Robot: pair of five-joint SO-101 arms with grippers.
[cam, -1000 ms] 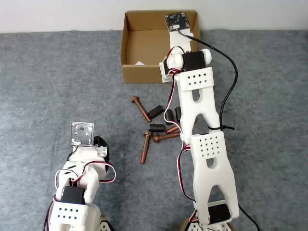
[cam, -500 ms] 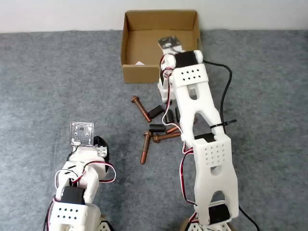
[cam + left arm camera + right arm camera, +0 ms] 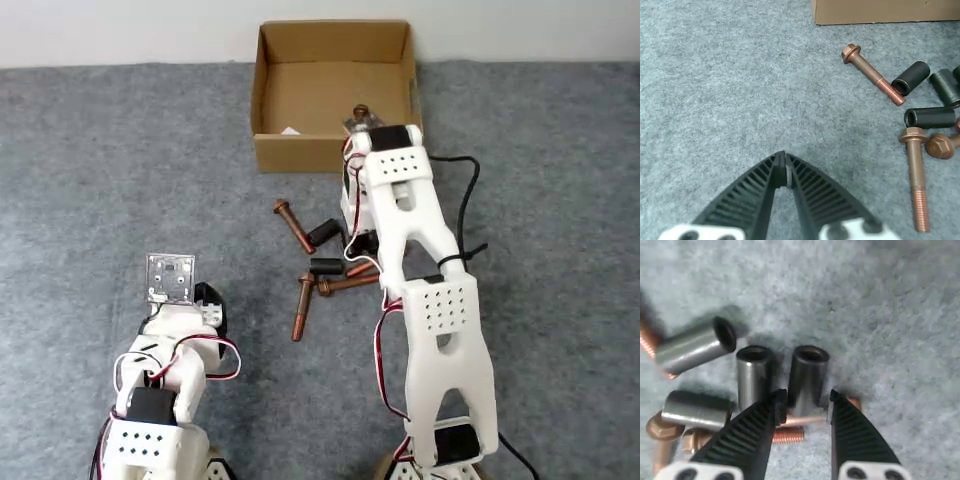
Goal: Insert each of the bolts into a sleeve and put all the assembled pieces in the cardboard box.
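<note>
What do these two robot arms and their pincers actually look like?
The left arm and right arm are white plastic shells with rows of small round holes, black motor blocks at the joints, and thin red, white and black wires looping along them. A thicker black cable runs beside the right one. The left gripper and right gripper have black, ribbed, tapering fingers on white bases.
</note>
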